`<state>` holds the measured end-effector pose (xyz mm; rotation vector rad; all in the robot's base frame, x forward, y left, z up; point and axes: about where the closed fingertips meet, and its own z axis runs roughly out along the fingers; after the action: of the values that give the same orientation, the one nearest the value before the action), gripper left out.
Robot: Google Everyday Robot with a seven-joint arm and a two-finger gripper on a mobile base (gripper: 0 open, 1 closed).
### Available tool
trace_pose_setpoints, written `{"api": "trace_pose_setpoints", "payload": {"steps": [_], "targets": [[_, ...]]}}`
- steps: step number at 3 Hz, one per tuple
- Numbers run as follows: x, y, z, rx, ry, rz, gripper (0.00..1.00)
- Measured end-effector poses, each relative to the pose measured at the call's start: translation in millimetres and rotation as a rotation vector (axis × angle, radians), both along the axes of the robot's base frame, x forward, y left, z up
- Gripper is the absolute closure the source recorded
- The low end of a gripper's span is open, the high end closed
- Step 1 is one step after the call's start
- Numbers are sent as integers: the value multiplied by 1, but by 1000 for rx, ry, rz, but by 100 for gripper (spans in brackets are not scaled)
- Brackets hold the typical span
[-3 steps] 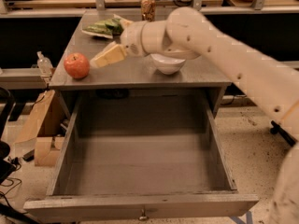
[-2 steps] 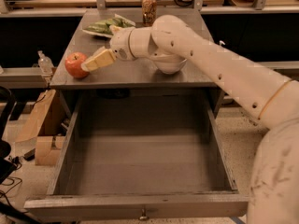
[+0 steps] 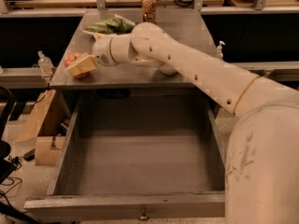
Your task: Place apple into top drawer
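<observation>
Gripper (image 3: 80, 66) against apple (image 3: 72, 59)

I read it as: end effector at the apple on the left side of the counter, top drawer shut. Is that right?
Not quite. The camera view shows the top drawer pulled wide open, with nothing inside. The rest stands: the end effector is at the apple on the left side of the counter.
</observation>
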<state>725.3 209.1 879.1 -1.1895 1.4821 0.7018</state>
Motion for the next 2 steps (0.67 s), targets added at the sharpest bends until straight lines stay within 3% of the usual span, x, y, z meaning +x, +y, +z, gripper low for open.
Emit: {"api": "trace_pose_setpoints", "payload": {"steps": [2], "targets": [[-28, 31, -10, -17, 58, 76, 33]]}}
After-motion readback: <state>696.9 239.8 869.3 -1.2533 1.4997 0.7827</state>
